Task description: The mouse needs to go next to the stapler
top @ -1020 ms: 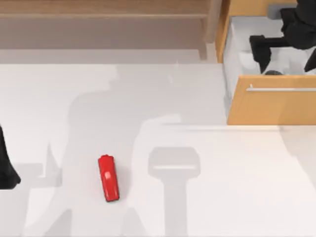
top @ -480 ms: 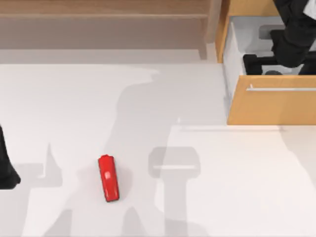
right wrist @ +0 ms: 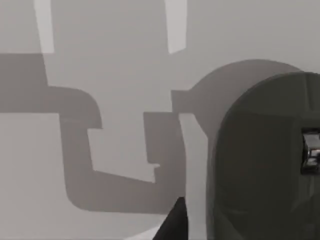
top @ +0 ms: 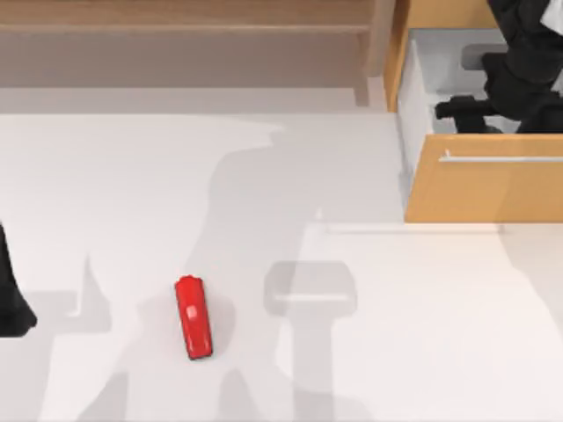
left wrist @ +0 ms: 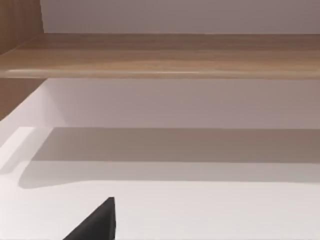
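Note:
The red stapler [top: 193, 316] lies on the white table, left of the middle and near the front edge. My right gripper [top: 464, 112] is down inside the open wooden drawer [top: 493, 189] at the back right. The mouse [right wrist: 265, 165] is a dark grey rounded body on the drawer's pale floor, close beside the gripper in the right wrist view. In the top view it is mostly hidden behind the arm and the drawer front. My left arm [top: 10, 299] is parked at the table's left edge, far from the stapler.
The drawer front with its metal handle [top: 497, 159] juts out over the table at the right. A wooden shelf [top: 176, 18] runs along the back. Open white table surface lies all around the stapler.
My right arm has swung over the drawer, and its gripper has sunk lower towards the drawer front. The stapler and the left arm have stayed put.

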Controlling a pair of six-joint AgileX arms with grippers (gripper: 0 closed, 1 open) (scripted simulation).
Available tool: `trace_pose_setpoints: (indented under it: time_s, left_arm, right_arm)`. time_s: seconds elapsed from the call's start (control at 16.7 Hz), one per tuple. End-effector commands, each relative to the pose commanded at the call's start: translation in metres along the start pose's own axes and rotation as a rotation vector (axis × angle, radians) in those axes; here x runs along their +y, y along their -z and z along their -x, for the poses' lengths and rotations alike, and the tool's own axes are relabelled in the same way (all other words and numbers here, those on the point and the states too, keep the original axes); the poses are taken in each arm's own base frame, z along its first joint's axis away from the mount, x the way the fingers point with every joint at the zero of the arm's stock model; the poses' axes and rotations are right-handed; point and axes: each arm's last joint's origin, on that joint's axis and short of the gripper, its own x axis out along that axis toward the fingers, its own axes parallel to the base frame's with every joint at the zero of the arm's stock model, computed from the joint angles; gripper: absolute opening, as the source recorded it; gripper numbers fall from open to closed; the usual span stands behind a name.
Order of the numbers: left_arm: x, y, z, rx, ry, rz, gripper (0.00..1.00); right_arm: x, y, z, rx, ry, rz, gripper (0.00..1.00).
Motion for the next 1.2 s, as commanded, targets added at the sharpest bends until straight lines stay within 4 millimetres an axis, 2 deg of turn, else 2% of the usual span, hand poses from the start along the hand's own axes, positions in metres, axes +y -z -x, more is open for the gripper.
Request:
trace_pose_setpoints:
  time_s: [0.3, 0.36, 0.9, 1.2]
  left_arm:
    - [0.000, 0.000, 0.000, 0.000, 0.000, 0.000, 1.00]
    - [0.000, 0.000, 0.000, 0.000, 0.000, 0.000, 1.00]
    - [0.000, 0.000, 0.000, 0.000, 0.000, 0.000, 1.00]
    - [0.000, 0.000, 0.000, 0.000, 0.000, 0.000, 1.00]
  right_arm:
    - [0.000, 0.000, 0.000, 0.000, 0.000, 0.000, 0.02]
    - [0.000, 0.000, 0.000, 0.000, 0.000, 0.000, 0.00]
    - [0.002, 0.000, 0.000, 0.000, -0.001, 0.002, 0.00]
    - [0.003, 0.007, 0.038, -0.034, 0.016, -0.020, 0.00]
